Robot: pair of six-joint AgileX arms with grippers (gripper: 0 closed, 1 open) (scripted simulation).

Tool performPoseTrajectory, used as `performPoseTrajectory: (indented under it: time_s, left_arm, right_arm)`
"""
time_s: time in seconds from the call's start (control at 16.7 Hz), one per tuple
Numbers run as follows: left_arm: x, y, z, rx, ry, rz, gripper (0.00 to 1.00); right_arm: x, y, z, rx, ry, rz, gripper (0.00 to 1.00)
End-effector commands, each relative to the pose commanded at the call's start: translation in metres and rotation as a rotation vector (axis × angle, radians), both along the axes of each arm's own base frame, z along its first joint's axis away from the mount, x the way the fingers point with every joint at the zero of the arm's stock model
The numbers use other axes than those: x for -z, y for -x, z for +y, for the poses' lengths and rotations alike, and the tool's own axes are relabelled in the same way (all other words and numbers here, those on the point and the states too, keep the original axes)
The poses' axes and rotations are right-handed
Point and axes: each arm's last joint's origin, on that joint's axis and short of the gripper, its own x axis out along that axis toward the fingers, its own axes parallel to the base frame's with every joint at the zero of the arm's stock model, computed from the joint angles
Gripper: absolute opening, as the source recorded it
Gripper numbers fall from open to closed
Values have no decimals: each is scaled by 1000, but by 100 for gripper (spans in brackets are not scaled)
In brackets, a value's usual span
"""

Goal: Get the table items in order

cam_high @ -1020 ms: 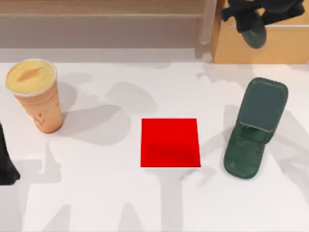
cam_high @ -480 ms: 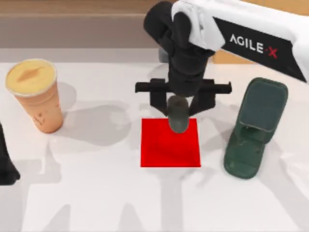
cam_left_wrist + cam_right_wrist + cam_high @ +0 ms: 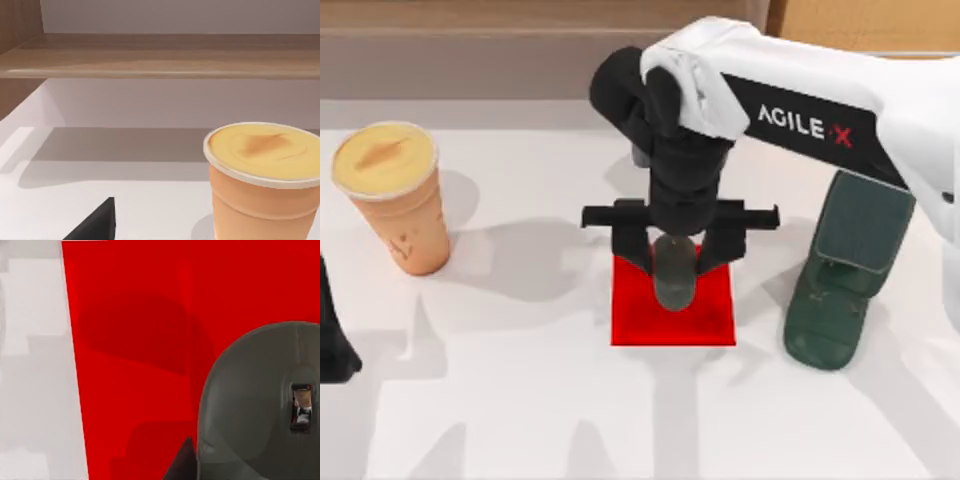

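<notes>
My right gripper (image 3: 675, 268) is shut on the small dark grey mouse (image 3: 674, 275), holding it low over the far part of the flat red square (image 3: 640, 320) at the table's middle. In the right wrist view the mouse (image 3: 260, 405) hangs over the red square (image 3: 135, 365) and casts a shadow on it; I cannot tell whether they touch. The orange cup with a yellow lid (image 3: 395, 195) stands upright at the far left, also in the left wrist view (image 3: 265, 180). My left gripper (image 3: 330, 340) is parked at the left edge.
A dark green hinged stand (image 3: 845, 280) lies on the white table (image 3: 520, 400) just right of the red square, under my right arm. A wooden cabinet (image 3: 860, 15) sits at the back right, and a low wooden ledge (image 3: 520, 40) runs along the back.
My right arm swung from the cabinet at the back right to the table's middle, carrying the mouse, then moved it lower and nearer over the red square. The cup and stand stayed put.
</notes>
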Motion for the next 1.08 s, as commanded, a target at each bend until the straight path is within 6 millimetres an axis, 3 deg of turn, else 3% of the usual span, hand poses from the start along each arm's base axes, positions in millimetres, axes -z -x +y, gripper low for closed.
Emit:
performPoseTrajectory:
  time_s: [0.54,1.08]
  left_arm:
    - [0,0,0,0,0,0,100]
    - [0,0,0,0,0,0,100]
  right_arm:
    - [11,1,2,-5,3,2,0]
    - [11,1,2,-5,3,2,68]
